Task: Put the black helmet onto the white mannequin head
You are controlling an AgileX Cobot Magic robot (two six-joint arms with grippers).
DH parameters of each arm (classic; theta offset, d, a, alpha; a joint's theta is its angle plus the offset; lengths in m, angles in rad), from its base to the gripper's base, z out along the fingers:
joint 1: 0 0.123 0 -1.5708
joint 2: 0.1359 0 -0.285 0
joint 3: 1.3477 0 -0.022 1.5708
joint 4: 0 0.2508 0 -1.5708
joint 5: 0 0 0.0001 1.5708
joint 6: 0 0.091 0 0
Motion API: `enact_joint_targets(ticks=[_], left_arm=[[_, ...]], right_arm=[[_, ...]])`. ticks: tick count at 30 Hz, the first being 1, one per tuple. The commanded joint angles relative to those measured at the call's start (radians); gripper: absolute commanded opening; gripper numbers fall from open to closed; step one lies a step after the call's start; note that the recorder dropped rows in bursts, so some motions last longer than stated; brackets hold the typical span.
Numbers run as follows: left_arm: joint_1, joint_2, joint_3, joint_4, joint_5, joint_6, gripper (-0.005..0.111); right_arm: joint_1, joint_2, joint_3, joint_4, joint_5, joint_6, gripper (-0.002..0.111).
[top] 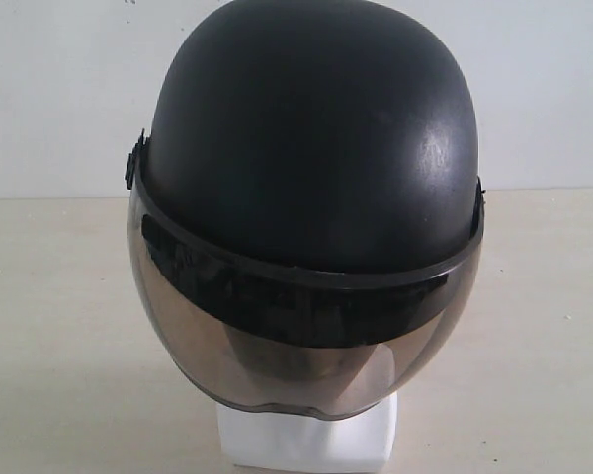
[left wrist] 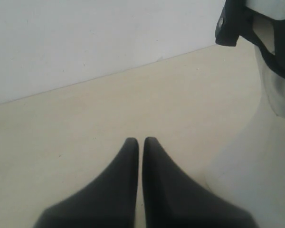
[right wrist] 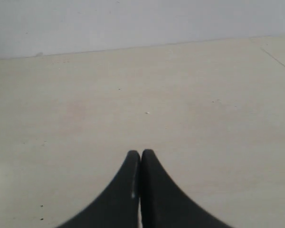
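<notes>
Left tool (left wrist: pixel 140 140): both black fingers drawn together, only a hairline slit between them; nothing held.
Left fingers (left wrist: pixel 126 166): tapered, tips level with each other, pointing away from the wrist camera.
Right tool (right wrist: pixel 141 152): fingers pressed tip to tip; nothing held.
Right fingers (right wrist: pixel 154 185): tapered, black, tips level, pointing away from the wrist camera.

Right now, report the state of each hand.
Left hand: closed, holding nothing.
Right hand: closed, holding nothing.

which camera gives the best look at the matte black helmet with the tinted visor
The exterior view: the matte black rounded helmet fills it, front on and nearly whole. The left wrist view catches only its edge; the right wrist view shows none of it.
</notes>
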Motion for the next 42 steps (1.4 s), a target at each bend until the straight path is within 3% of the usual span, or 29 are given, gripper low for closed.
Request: enact_joint_targets(ticks=[1,28,35,38,42], left_arm=[[0.001,-0.006,0.007,-0.007,0.000,-0.007,0.004],[0.001,-0.006,0.007,-0.007,0.000,-0.007,0.004],[-0.006,-0.158,0.007,-0.007,0.005,-0.007,0.004],[-0.048,-0.272,0.007,-0.007,0.016,-0.020,0.004],[-0.158,-0.472,0.007,-0.007,0.035,-0.186,0.004]], right_arm=[[0.098,-0.004,-0.001,0.002,0.000,-0.027,0.000],[0.114,-0.004,-0.001,0.004,-0.001,-0.034,0.000],[0.114,-0.004,-0.001,0.004,-0.001,-0.034,0.000],[0.114,-0.004,-0.001,0.004,-0.001,-0.034,0.000],[0.114,-0.004,-0.001,0.004,-0.001,-0.034,0.000]])
